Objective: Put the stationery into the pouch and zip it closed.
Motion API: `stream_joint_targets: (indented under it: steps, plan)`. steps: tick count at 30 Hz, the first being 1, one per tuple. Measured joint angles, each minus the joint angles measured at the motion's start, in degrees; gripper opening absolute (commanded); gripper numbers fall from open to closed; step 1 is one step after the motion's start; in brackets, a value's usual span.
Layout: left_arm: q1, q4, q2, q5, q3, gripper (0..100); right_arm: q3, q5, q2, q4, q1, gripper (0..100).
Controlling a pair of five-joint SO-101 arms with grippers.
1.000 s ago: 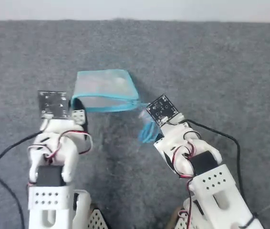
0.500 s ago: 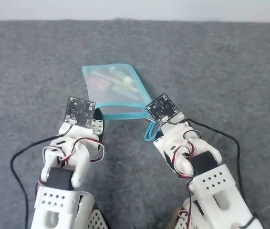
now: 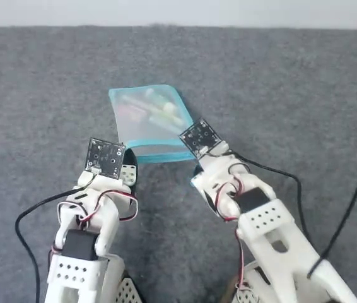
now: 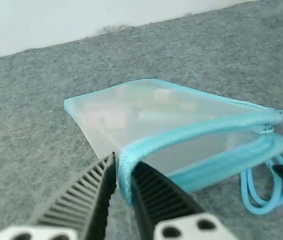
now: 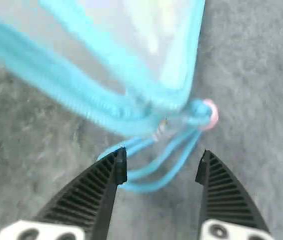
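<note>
The left pincer (image 4: 123, 165), clamped on the zip-edge corner of the pouch (image 3: 150, 123), has dragged it askew on the table (image 3: 292, 95). The right pincer (image 5: 162, 152), wide open, has advanced over the pull cord (image 5: 146, 186); zipping seems next.

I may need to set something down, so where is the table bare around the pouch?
Bare grey mat lies left of the pouch, right of it, and between it and the wall. Crowded at its near edge: left end effector, right end effector, cord loop.
</note>
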State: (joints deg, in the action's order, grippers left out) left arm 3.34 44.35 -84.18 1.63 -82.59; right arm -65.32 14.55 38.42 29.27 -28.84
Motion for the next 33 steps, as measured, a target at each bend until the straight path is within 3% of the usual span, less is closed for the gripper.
stream_joint_targets:
  steps: [8, 14, 18, 22, 29, 33]
  plan:
    - [0.1, 0.0, 0.0, 0.0, 0.0, 1, 0.0, 0.0, -12.0, -18.2, 0.3, 20.8]
    - [0.3, 0.0, 0.0, 0.0, 0.0, 1, 1.2, 0.0, -17.1, -24.4, 0.4, 0.0]
    - [0.2, 0.0, 0.0, 0.0, -0.3, 1, 1.7, 0.0, -17.3, -24.5, 2.5, 0.4]
    - [0.4, 0.0, -0.1, 0.0, -1.6, 1, 2.0, 0.1, -12.9, -17.1, 6.2, 0.6]
    - [0.5, -3.4, -0.4, 0.0, -4.6, 1, 2.0, 0.1, 7.8, 11.5, 8.5, 0.6]
    - [4.8, -3.5, -0.4, 1.2, -4.6, 1, 2.0, 0.1, 20.1, 24.6, 8.4, 0.6]
